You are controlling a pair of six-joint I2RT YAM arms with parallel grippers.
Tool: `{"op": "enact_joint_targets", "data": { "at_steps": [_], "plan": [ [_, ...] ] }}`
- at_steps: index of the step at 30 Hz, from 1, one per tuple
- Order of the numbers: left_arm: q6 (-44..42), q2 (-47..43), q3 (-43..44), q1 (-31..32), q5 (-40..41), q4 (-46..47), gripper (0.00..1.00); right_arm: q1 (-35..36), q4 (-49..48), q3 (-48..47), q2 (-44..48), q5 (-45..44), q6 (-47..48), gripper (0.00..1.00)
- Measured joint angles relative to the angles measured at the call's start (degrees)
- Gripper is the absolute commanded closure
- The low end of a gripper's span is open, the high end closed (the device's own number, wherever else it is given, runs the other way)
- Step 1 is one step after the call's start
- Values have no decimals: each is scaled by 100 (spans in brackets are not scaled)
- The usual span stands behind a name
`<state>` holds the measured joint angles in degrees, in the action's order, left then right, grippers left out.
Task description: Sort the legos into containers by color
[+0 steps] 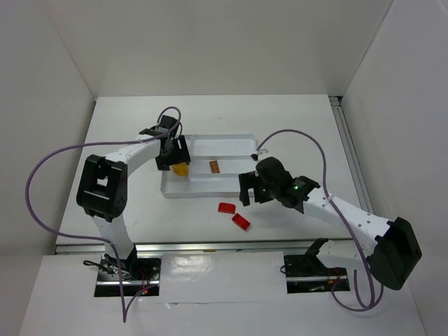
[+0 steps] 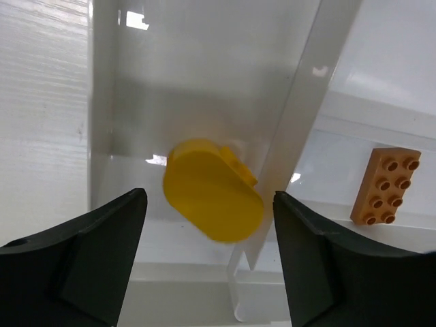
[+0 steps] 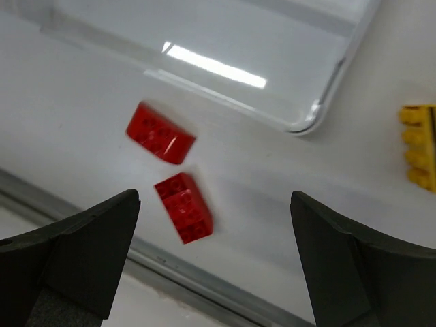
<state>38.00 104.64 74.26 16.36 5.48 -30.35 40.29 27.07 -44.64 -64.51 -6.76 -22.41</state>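
Left gripper spread over the left compartment of the glossy white tray, gripping nothing. Rounded yellow lego sits below it, just beside the thin divider. Studded orange lego lies flat in the next compartment. Red lego and second red lego lie on the matte white table near the tray's near edge. Right gripper spread above them, empty. 1 more yellow brick past the tray corner. Plain white walls.

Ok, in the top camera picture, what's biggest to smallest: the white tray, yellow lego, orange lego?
1. white tray, by far.
2. yellow lego.
3. orange lego, only a little smaller than the yellow one.
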Motion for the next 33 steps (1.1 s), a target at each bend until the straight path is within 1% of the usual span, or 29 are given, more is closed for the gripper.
{"op": "enact_joint_targets", "data": {
  "at_steps": [1, 5, 7, 13, 15, 16, 18, 19, 20, 21, 23, 24, 25, 29, 33],
  "plan": [
    [-39, 4, 0, -7, -2, -13, 1, 162, -2, 4, -74, 192, 2, 3],
    [-55, -162, 2, -9, -68, -20, 0, 772, -22, 2, -614, 398, 0, 5],
    [-52, -334, 11, 9, -118, -61, 0, 1047, 2, 2, -990, 365, 0, 8],
    [-70, -931, 439, 28, -352, -278, 0, 1475, 48, -48, -1858, 238, 48, 8],
    [-79, -1132, 621, 28, -417, -326, 0, 1652, 81, -127, -2037, 125, 85, 17],
    [-85, -1220, 713, 31, -437, -361, 0, 1729, 81, -168, -2129, 63, 105, 24],
    [-162, -1362, 885, 31, -457, -417, 0, 1849, 83, -236, -2271, -50, 125, 43],
    [-179, -1412, 968, 31, -468, -461, 1, 1904, 85, -260, -2326, -122, 120, 49],
    [-186, -1440, 1056, 31, -476, -525, 1, 1945, 79, -267, -2361, -184, 94, 49],
    [-190, -1460, 1143, 31, -479, -586, 1, 1978, 79, -269, -2387, -243, 68, 60],
    [-197, -1475, 1287, 28, -483, -697, 1, 1998, 81, -269, -2400, -304, 68, 61],
    [-203, -1491, 1340, 31, -485, -743, 1, 2004, 83, -275, -2400, -323, 44, 69],
    [-208, -1510, 1388, 31, -492, -800, 1, 2004, 90, -286, -2400, -337, 42, 75],
    [-269, -1578, 1624, 31, -472, -1071, 0, 2009, 208, -354, -2105, -358, 42, 75],
    [-345, -1709, 1792, 31, -407, -1211, 0, 1985, 448, -623, -1154, -684, 42, 71]
  ]
}}
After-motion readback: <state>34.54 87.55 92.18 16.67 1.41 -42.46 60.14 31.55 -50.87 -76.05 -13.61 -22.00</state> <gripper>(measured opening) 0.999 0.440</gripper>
